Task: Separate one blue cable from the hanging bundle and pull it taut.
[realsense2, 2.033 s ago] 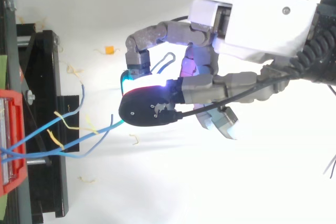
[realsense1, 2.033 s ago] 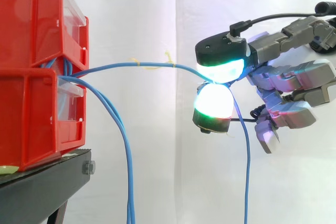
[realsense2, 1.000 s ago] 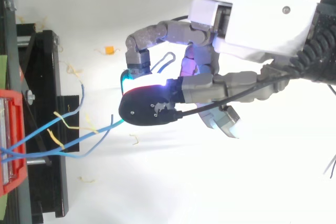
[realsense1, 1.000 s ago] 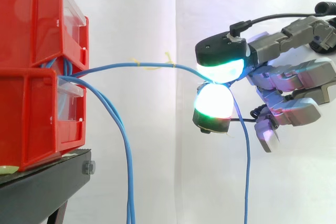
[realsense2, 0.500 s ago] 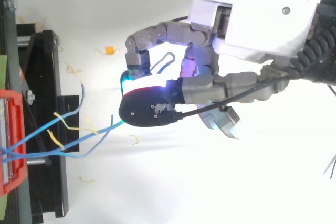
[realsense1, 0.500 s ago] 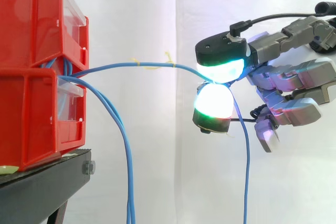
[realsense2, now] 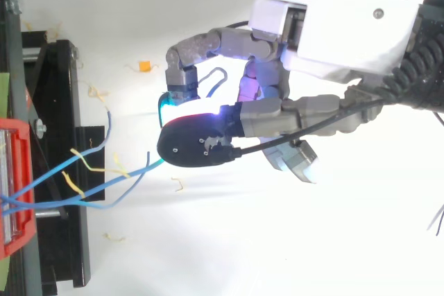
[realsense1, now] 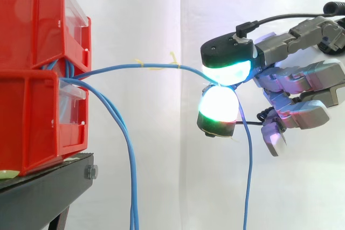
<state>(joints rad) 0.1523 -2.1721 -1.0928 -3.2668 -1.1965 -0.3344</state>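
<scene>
The hanging tail of the cable point(realsense1: 135, 67) has swung slightly toward the bins point(realsense1: 32, 79). Thin and blue, it arcs from them to the hand point(realsense1: 302, 87), pinched between glowing pads point(realsense1: 225, 71). Glare hides the contact; its end is cut off below.

The setting is presenting as a robotics laboratory test cell. In the side view, a white curtain point(realsense1: 151, 20) is screening off the entire background. At 9 o'clock, stacked red bins point(realsense1: 27, 36) are sitting on a black stand point(realsense1: 43, 192), which is occupying 7 o'clock. From 3 o'clock, a jointed robot hand point(realsense1: 294, 79) with glowing fingertip pads point(realsense1: 218, 103) is reaching in and pinching a blue cable point(realsense1: 118, 68) that is running out from between the bins.
</scene>
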